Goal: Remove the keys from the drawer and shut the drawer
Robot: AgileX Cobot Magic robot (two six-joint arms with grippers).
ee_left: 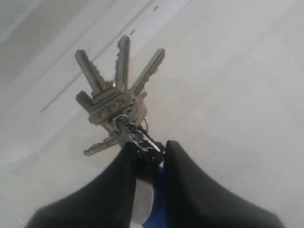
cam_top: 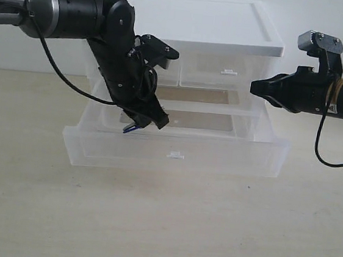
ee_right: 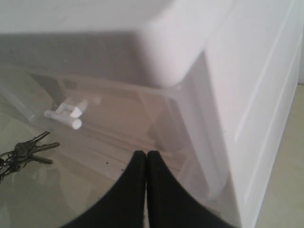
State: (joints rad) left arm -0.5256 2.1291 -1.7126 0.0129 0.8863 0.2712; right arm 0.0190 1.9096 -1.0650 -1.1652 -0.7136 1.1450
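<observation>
Exterior view: the left gripper [cam_top: 144, 121] was clamped on the keys [cam_top: 131, 128], of which only a blue head showed below the fingertips. The bunch was down inside the left part of the drawer [cam_top: 218, 155], resting on its floor.

The drawer stood pulled out from the cabinet [cam_top: 231, 30], its white handle [cam_top: 175, 156] at the middle of the front wall.

Left wrist view: the left gripper [ee_left: 147, 151] pinched the bunch at the ring [ee_left: 142, 137]. The two dark fingers [ee_left: 114, 185] were drawn in on it, and a blue piece showed between them lower down. The keys [ee_left: 114, 102] fanned out beyond the tips, blades spread in several directions.

The right gripper [cam_top: 257, 87] hung beside the cabinet's right side, apart from it. In the right wrist view the right gripper [ee_right: 146, 154] had its jaws pressed together with nothing between them. The keys [ee_right: 23, 149] appeared far off through the translucent plastic.

The cabinet rested on a pale, wood-grained table [cam_top: 161, 225]. Behind it stood a plain white wall [cam_top: 330, 16].
</observation>
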